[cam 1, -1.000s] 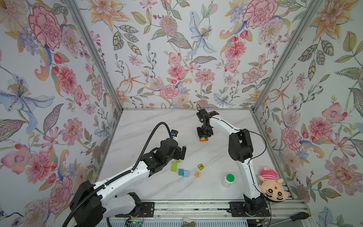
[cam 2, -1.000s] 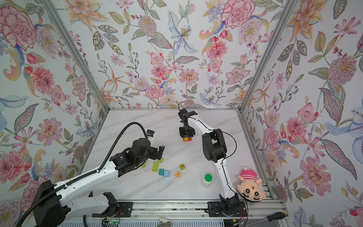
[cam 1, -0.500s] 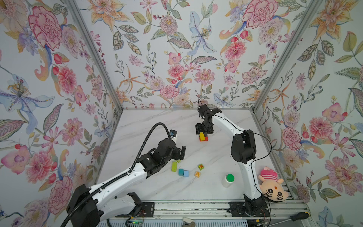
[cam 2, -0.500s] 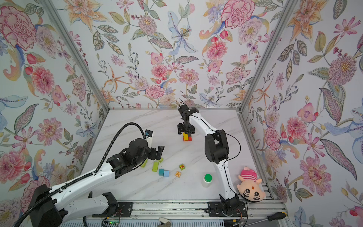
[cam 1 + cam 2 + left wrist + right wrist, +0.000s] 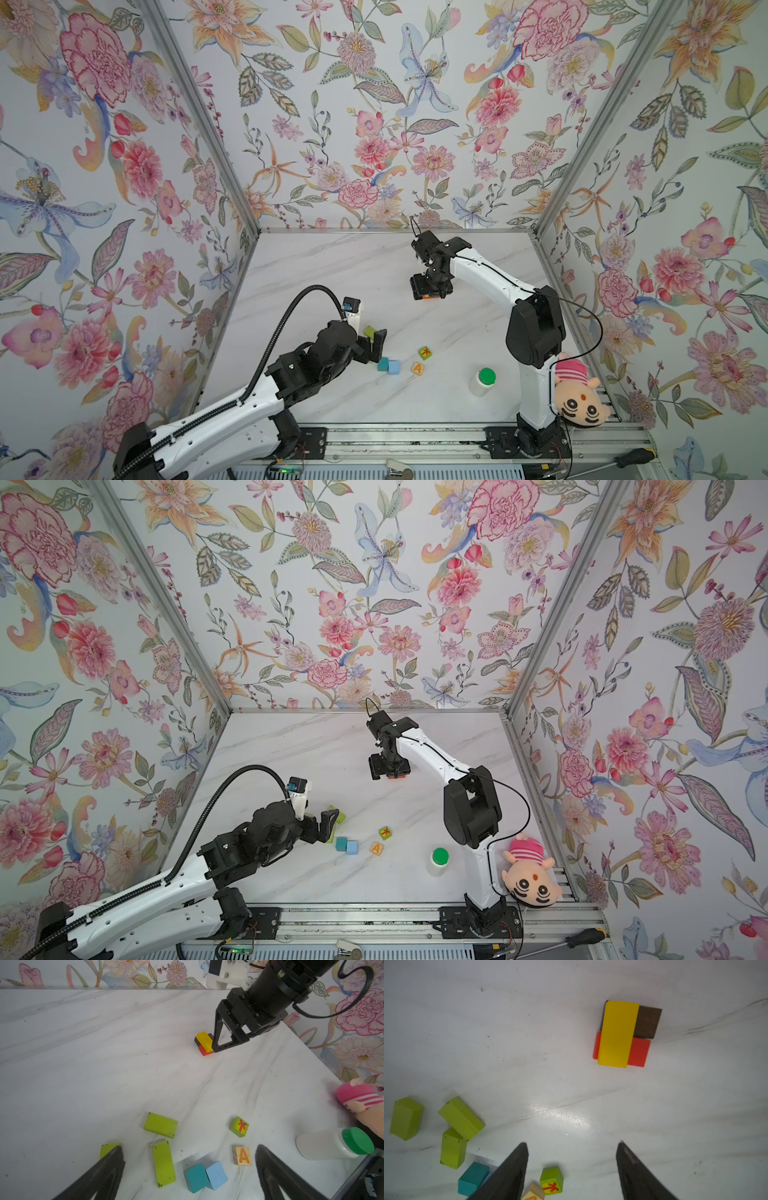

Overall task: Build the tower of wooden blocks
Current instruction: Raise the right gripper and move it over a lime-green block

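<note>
Top views, left to right: left gripper (image 5: 189,1147) lower centre-left, jaws at full spread, empty; three lime-green wooden oblongs (image 5: 161,1128) beside it; teal cube (image 5: 382,364) touching light-blue cube (image 5: 393,367); tan cube (image 5: 418,368) lettered "A"; green cube (image 5: 424,353), red mark; right gripper (image 5: 572,1143) centre, jaws parted, empty, hiding most of the tower (image 5: 204,1043). Right wrist view shows its layers: yellow oblong (image 5: 617,1032) across red block (image 5: 638,1052) and brown block (image 5: 648,1022), clear of both fingertips.

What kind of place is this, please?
Likely a robot test cell: two robot arms fixed on a metal rail, a marble-look table, wallpaper panels in aluminium frames around it.
</note>
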